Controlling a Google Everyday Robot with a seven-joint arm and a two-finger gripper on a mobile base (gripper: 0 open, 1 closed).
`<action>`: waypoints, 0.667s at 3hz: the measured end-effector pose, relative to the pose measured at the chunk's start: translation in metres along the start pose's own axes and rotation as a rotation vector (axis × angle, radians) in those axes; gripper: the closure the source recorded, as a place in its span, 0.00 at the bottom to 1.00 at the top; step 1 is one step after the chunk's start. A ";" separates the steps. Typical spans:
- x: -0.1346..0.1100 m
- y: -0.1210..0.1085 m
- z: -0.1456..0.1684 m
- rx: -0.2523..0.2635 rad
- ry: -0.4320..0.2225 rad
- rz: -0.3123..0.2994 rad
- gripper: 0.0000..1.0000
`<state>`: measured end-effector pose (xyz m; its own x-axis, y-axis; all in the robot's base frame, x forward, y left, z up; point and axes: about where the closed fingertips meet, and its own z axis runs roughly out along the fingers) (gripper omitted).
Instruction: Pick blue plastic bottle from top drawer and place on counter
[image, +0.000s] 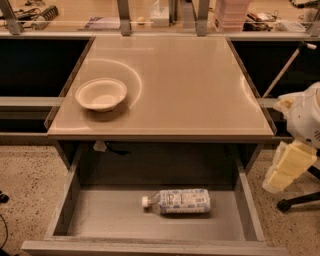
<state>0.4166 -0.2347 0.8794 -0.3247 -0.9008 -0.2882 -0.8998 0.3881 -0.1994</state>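
Blue plastic bottle (177, 201) is lying on its side in the open top drawer (125, 247), a shallow grey metal tray. White cap is pointing left.

Glossy beige desk (190, 85) is carrying a round white bowl (101, 93) at left.

End effector (286, 170) is hanging beside the desk's right edge, well apart from the bottle. Open vs closed: open.

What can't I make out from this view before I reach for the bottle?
- gripper: camera view, at the right edge beside the counter; the frame edge cuts off its arm.
- top drawer: camera view, rear hidden in shadow under the counter.
- blue plastic bottle: camera view, lying on its side; label print too small to read.
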 end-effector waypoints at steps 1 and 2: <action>0.017 0.027 0.047 -0.063 0.002 0.017 0.00; 0.017 0.027 0.047 -0.063 0.002 0.017 0.00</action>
<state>0.4007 -0.2306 0.8255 -0.3406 -0.8946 -0.2894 -0.9106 0.3905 -0.1353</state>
